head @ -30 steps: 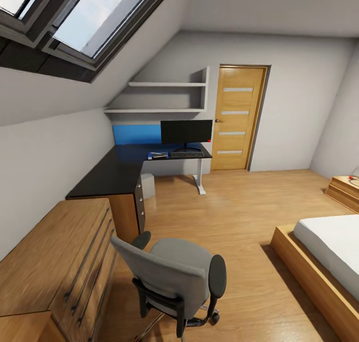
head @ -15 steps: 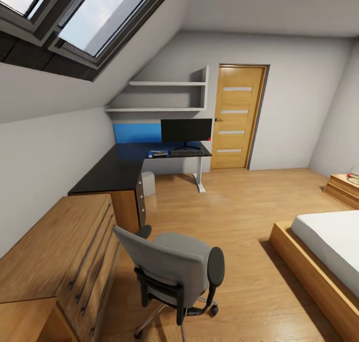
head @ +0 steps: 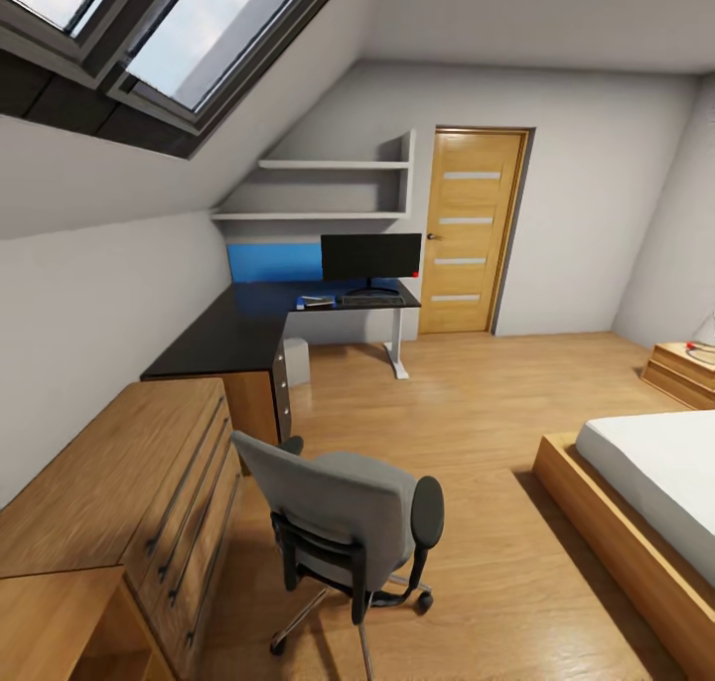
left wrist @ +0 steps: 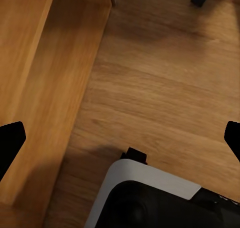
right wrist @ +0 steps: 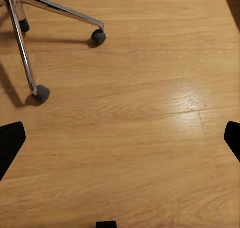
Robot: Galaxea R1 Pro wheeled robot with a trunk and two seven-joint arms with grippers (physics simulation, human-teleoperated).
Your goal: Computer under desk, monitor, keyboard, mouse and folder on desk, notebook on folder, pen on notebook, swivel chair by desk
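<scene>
Swivel chair (head: 343,527) stood at my 12 o'clock; my left gripper (left wrist: 120,138) and right gripper (right wrist: 120,138) were spread, empty; advancing risked shoving it off-course

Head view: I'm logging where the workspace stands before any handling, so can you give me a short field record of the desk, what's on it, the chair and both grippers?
desk: black L-shaped top against the sloping wall, far side of the room
monitor: upright on the desk
keyboard: flat in front of the monitor
computer: grey tower under the desk
swivel chair: near the camera, apart from the desk, beside the wooden drawer chest
left gripper: open, over the floor
right gripper: open, over the floor near the chair's casters
</scene>
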